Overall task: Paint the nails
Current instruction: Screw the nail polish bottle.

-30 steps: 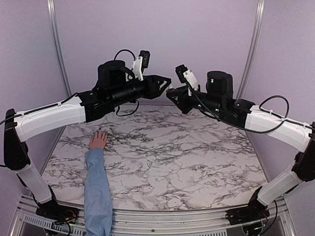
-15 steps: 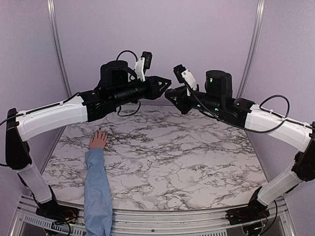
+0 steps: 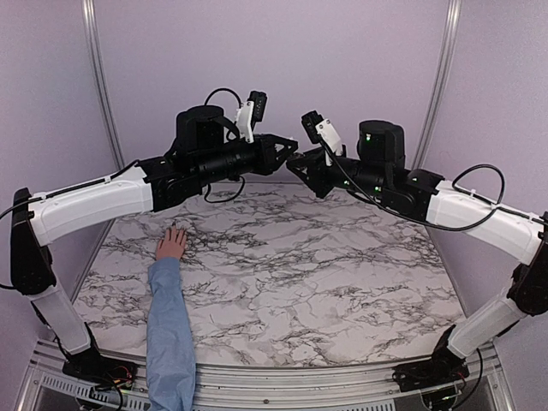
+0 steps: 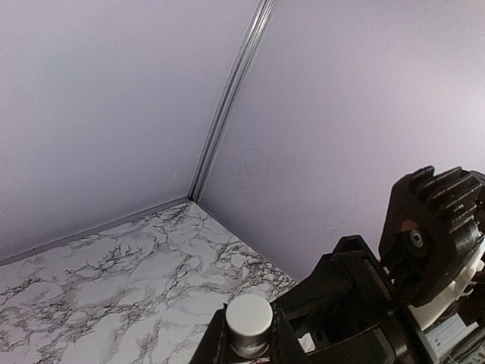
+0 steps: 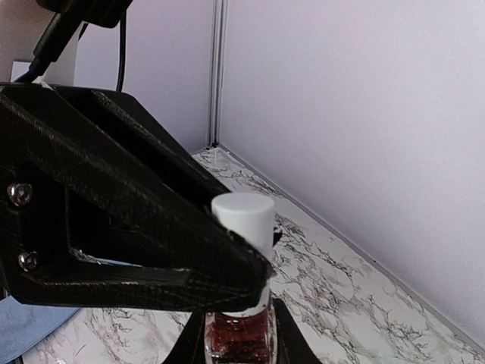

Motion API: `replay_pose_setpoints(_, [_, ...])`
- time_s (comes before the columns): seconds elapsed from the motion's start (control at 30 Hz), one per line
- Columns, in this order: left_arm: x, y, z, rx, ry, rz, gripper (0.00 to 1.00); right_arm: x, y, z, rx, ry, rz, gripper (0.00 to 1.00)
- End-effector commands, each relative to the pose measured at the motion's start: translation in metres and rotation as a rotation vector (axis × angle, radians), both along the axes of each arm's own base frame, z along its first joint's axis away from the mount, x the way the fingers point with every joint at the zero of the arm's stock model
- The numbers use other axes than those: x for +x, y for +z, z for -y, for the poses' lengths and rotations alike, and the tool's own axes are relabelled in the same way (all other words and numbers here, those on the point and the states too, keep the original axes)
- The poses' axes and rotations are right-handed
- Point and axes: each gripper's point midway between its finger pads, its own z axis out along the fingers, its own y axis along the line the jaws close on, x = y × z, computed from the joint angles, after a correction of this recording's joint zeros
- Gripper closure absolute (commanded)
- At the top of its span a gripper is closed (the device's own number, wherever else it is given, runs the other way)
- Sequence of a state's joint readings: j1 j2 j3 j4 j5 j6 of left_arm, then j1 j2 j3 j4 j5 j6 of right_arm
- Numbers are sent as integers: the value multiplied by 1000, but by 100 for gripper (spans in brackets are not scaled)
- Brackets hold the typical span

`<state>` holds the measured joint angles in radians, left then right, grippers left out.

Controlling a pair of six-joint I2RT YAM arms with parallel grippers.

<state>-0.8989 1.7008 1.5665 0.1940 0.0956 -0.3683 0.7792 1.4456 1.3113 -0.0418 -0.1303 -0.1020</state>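
Briefly, we noted nails [image 3: 175, 229] barely visible, prob. hard, smooth, on hand [image 3: 171, 246] flat on marble table [image 3: 342, 282], L side, well apart from arms; brush-touch only, no grip. R gripper [image 3: 297, 168] clamped on small red glass bottle [image 5: 239, 337]; L gripper [image 3: 291, 151] closed on its round white cap [image 4: 249, 322]. Glass prob. light, slippery, fragile.

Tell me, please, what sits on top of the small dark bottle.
A white cap tops the bottle, pinched by the left claw. Part of the cap is hidden; the claw's black finger covers the cap's middle.
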Motion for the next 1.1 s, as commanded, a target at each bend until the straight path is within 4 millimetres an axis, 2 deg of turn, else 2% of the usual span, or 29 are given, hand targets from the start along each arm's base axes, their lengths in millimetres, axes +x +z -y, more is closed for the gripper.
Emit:
replay_pose_setpoints(0.0, [-20, 1, 3, 25, -107, 46, 100, -20, 46, -14, 84, 122, 68, 100])
replay_pose_setpoints(0.13, [-31, -10, -1, 53, -191, 63, 100, -38, 65, -22, 127, 231, 90, 100])
replay_pose_setpoints(0.37, [-57, -18, -6, 69, -400, 104, 100, -74, 93, -25, 186, 423, 161, 100])
replay_pose_setpoints(0.6, [-83, -18, -14, 71, -590, 177, 100, -103, 115, -24, 207, 576, 201, 100])
replay_pose_setpoints(0.83, [-107, -20, -19, 65, -758, 215, 98, -134, 127, -23, 237, 752, 205, 100])
replay_pose_setpoints(0.93, [-110, -20, -20, 68, -776, 208, 95, -137, 129, -23, 245, 778, 199, 100])
replay_pose_setpoints(1.07, [-93, -14, -23, 70, -689, 184, 86, -130, 121, -25, 224, 746, 193, 100])
